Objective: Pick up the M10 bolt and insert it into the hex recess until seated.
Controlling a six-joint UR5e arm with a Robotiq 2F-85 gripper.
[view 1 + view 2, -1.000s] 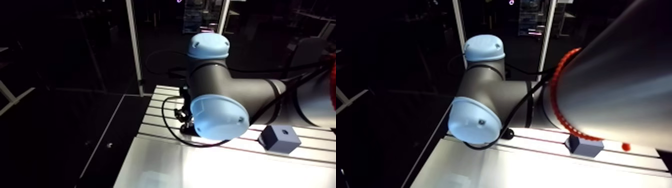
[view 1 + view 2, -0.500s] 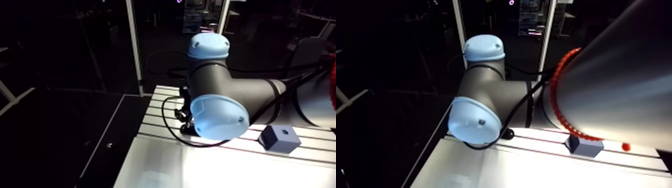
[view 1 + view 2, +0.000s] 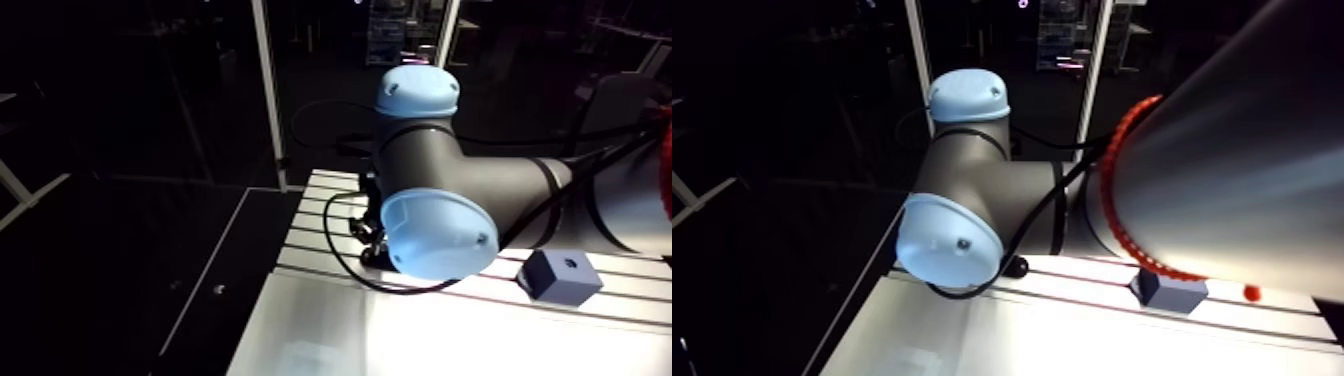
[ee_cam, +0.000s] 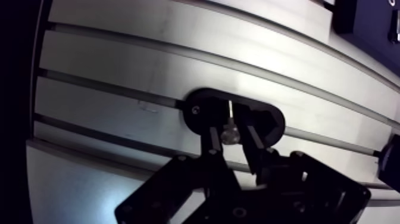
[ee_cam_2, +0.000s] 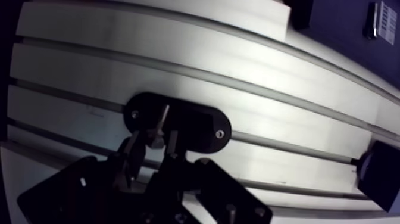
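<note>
Gripper (image 4: 230, 121) clenched on M10 bolt (image 4: 228, 135); bolt pinched between fingertips, shank pointing ahead; black oval plate (image 4: 269, 123) directly under jaws, likely housing hex recess; probably aligning for insertion.

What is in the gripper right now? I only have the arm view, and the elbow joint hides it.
Observer: The gripper is shut on the M10 bolt, which sits between its two fingers.
Operator: What lies under it?
Observer: A black oval plate lies on the slotted table, directly below the bolt.
Operator: Is the bolt seated?
Observer: I cannot tell. The bolt stands over the plate's middle, but the hex recess itself does not show.
</note>
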